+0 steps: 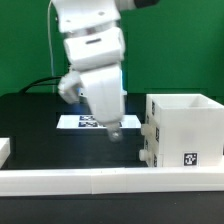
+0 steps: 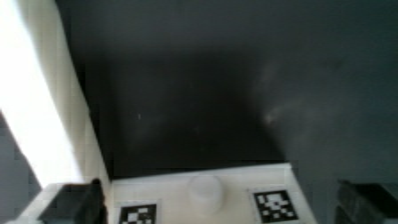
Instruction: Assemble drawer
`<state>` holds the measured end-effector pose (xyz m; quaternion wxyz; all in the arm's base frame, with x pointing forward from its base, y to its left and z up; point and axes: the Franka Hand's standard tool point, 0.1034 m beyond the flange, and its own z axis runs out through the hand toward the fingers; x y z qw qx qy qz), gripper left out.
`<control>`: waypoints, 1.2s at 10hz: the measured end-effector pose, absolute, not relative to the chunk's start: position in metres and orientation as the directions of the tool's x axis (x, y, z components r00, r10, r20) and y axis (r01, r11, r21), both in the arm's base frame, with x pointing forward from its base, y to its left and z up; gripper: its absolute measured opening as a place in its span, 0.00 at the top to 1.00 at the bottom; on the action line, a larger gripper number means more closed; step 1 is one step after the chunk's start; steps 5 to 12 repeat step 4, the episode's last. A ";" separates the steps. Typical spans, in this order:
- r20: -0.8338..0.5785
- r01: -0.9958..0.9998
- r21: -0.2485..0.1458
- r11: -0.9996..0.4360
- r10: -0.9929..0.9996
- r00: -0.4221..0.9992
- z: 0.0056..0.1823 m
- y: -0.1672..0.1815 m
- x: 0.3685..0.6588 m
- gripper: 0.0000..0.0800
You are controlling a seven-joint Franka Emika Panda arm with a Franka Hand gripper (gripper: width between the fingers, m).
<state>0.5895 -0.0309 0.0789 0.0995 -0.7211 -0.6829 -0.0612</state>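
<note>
The tall white box shell of the drawer stands at the exterior view's right, open side up, with square tags on its sides. My gripper hangs low over the black table just beside the shell, apart from it. In the wrist view my gripper is open, with dark fingers far apart. Between them lies a white piece with two square tags and a pale oval bump; I cannot tell whether it is a tray. It touches neither finger. A low white part shows at the far left edge.
The marker board lies flat on the table behind my gripper. The long low white border wall runs along the front and also shows in the wrist view. A green backdrop stands behind.
</note>
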 end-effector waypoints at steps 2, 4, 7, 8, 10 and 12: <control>0.199 0.988 0.006 -0.152 0.969 0.148 0.095 -0.041 0.578 0.19; 0.198 0.990 -0.009 -0.144 0.970 0.143 0.091 -0.040 0.572 0.19; 0.198 0.990 -0.009 -0.144 0.970 0.143 0.091 -0.040 0.572 0.19; 0.198 0.990 -0.009 -0.144 0.970 0.143 0.091 -0.040 0.572 0.19; 0.198 0.990 -0.009 -0.144 0.970 0.143 0.091 -0.040 0.572 0.19; 0.198 0.990 -0.009 -0.144 0.970 0.143 0.091 -0.040 0.572 0.19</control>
